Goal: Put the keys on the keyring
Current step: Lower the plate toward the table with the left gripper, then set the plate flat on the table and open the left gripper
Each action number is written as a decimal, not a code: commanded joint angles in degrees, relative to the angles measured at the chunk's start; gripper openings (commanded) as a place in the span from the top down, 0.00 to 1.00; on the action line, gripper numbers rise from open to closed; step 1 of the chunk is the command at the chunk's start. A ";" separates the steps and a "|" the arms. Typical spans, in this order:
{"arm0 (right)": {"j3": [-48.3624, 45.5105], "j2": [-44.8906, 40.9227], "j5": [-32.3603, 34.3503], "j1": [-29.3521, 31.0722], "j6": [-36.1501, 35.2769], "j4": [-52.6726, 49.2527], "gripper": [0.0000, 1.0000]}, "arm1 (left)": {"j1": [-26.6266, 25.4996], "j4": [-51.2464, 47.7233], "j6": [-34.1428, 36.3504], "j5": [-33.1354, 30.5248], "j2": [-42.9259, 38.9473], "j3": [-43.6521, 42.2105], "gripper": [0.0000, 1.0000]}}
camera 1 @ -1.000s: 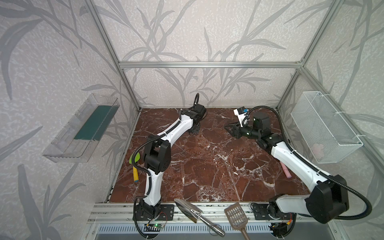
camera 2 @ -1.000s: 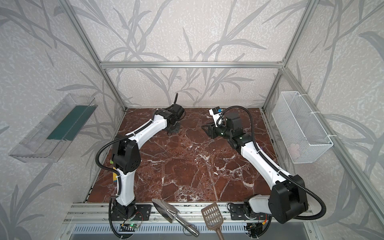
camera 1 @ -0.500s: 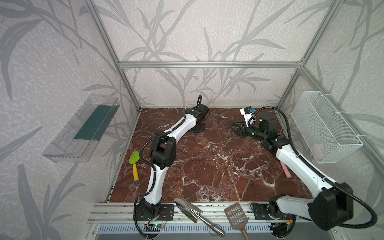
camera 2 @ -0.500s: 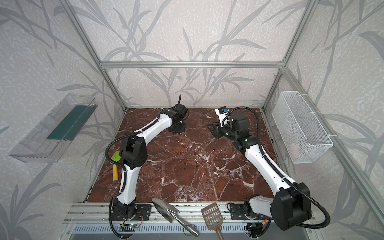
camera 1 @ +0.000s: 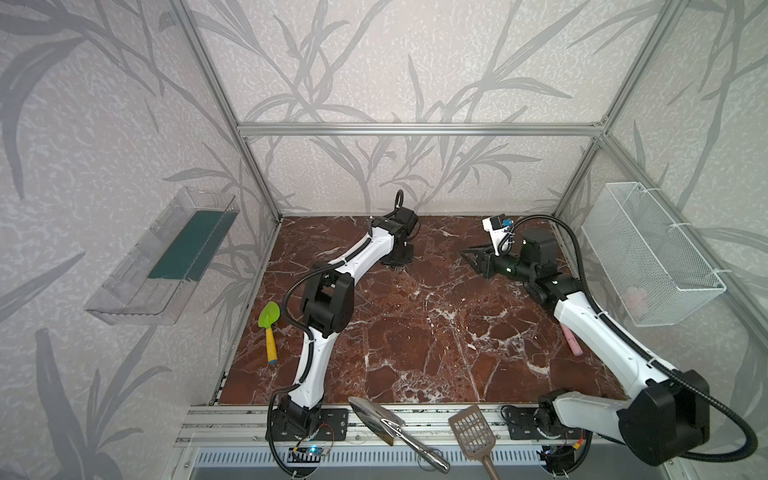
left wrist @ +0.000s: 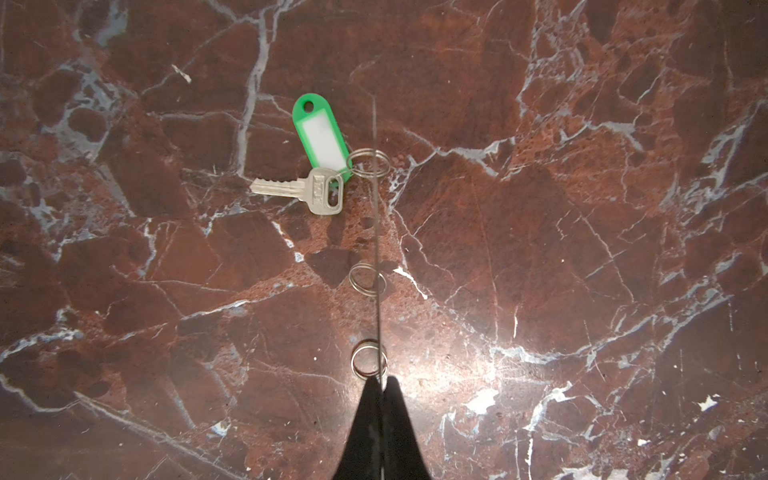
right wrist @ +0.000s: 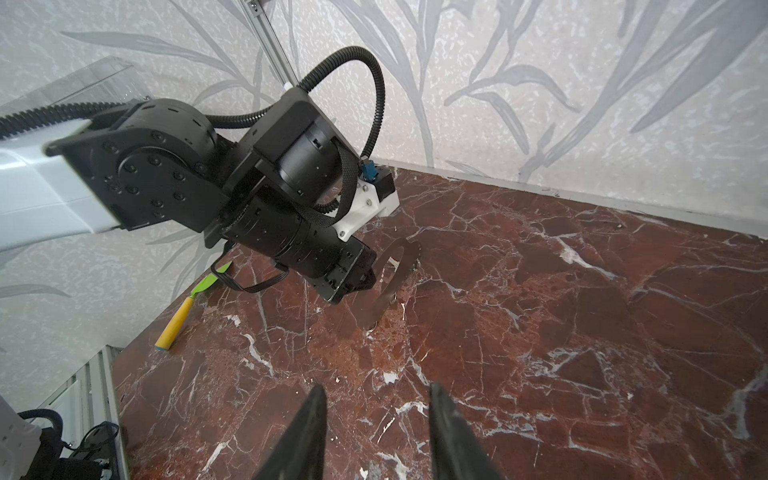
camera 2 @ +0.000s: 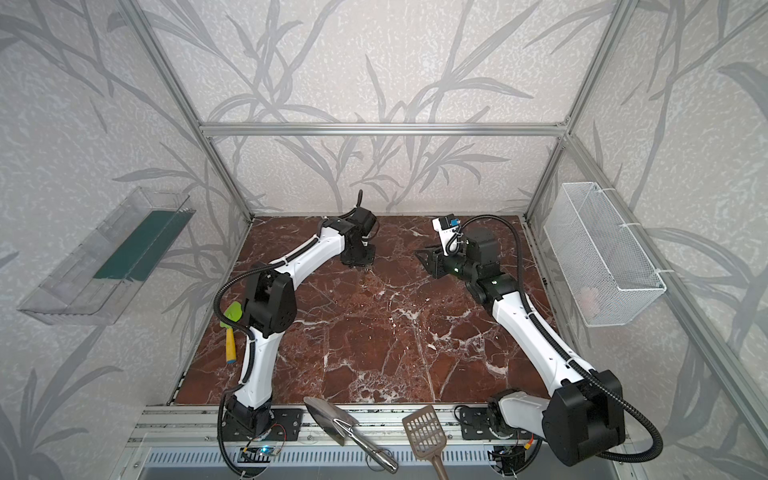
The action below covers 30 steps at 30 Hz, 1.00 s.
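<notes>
While the left gripper (left wrist: 380, 382) clamps a thin blade (left wrist: 376, 208), the key (left wrist: 299, 190) lies just beside it

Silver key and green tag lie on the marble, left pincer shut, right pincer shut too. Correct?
No: the right pincer is open, fingers apart in the right wrist view. The silver key and green tag do lie on the marble, and the left pincer is shut on a thin band.

Pale wallpaper (camera 1: 395, 62) with grey leaf sprays covers the three walls, edged by aluminium rails (camera 1: 415, 129). The floor is red-brown marble (camera 1: 415, 332), veined white, with one bright glare (left wrist: 490, 353). A clear plastic shelf (camera 1: 133, 311) hangs on the left wall and a white wire basket (camera 1: 631, 249) on the right.
</notes>
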 commanded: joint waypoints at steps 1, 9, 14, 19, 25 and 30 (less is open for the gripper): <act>-0.42 -1.53 0.12 -0.47 -0.59 -0.08 0.60 | -0.30 -0.35 -2.34 2.18 2.11 1.12 1.00; -0.78 -1.64 0.08 -0.73 -0.52 0.21 0.59 | -0.40 1.31 -2.79 5.01 1.81 1.17 0.96; -0.86 -1.64 0.16 -0.82 -0.53 0.22 0.59 | -0.61 2.69 -2.68 6.99 1.19 1.25 0.91; -0.93 -1.90 0.25 -0.91 -0.49 0.11 0.59 | -0.77 3.81 -2.98 8.52 0.66 1.28 0.89; -0.94 -2.07 0.25 -1.00 -0.51 0.11 0.59 | -1.38 5.46 -3.06 11.44 0.31 1.25 0.88; -0.94 -2.38 0.43 -0.99 -0.46 -0.17 0.59 | -2.25 8.02 -2.67 13.88 0.07 1.03 0.86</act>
